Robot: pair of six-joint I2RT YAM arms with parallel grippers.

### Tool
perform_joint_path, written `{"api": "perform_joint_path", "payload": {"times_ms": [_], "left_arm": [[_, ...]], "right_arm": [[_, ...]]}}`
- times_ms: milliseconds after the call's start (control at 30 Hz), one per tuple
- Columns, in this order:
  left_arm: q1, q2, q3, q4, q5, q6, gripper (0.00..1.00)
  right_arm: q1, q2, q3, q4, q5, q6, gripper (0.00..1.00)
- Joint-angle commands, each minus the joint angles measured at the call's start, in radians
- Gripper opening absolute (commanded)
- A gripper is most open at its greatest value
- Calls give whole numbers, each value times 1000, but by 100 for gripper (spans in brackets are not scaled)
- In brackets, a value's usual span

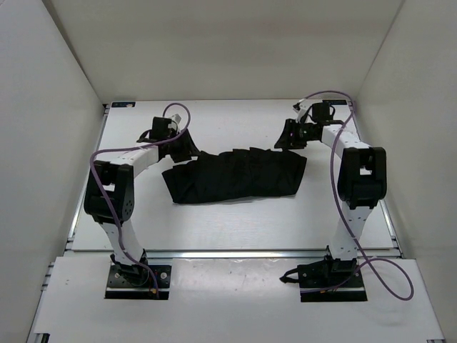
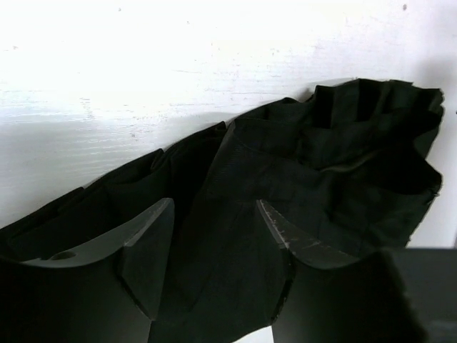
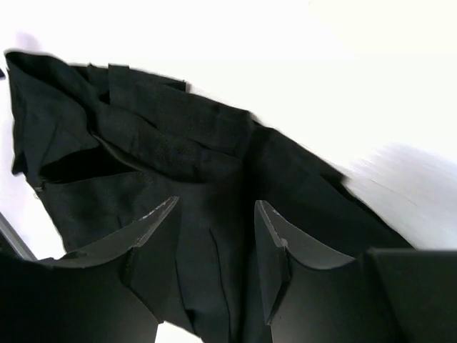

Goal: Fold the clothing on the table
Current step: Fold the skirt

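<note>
Black wrinkled clothing (image 1: 235, 177), pleat creases, spread lengthwise across white table (image 1: 214, 225).

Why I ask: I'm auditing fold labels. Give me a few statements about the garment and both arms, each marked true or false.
1. The clothing lies on the table between the two arms. True.
2. The clothing is white. False: it is black.
3. The left fingers stand apart over the fabric. True.
4. The right fingers are at the table's near edge, away from the clothing. False: they are at its far right corner, over fabric.
5. The clothing hangs over the table's edge. False: it lies wholly on the tabletop.
</note>
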Motion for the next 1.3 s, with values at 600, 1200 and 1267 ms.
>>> {"api": "perform_joint_path", "payload": {"times_ms": [600,1200,1267], "left_arm": [[-92,159,220,-74,29,32,0],[52,-448,-297,18,167,-44,0],[56,-555,-358,3,170,-32,0]], "right_arm": [[66,84,114,-125,-72,-111,0],[37,-659,-415,-117,14,34,0],[49,-791,-484,-120,9,58,0]]}}
